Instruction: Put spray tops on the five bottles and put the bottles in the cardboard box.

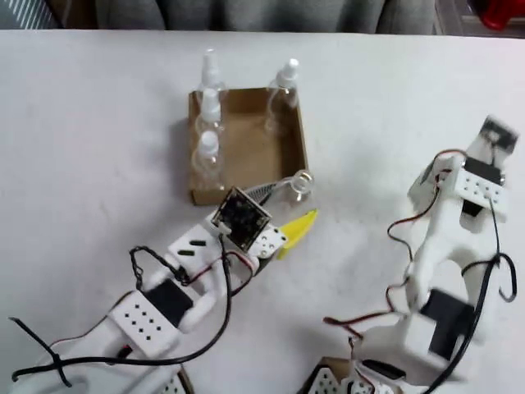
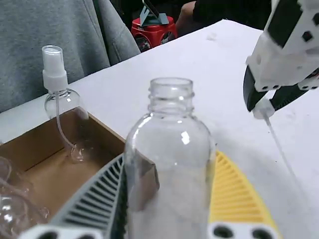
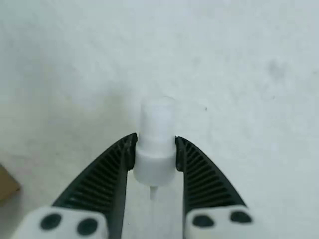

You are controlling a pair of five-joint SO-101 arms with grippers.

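My left gripper is shut on a clear bottle with no top, held upright just off the front right corner of the cardboard box. In the left wrist view the open-necked bottle stands between a grey finger and a yellow finger. My right gripper is shut on a white spray top, nozzle end out and tube hanging down. Farther off, that gripper hangs over the table to the right of the bottle. Several bottles with spray tops stand in the box.
The right arm rises from the front right of the white table. The left arm's cables trail at the front left. A grey-clad person and a red object lie beyond the far edge.
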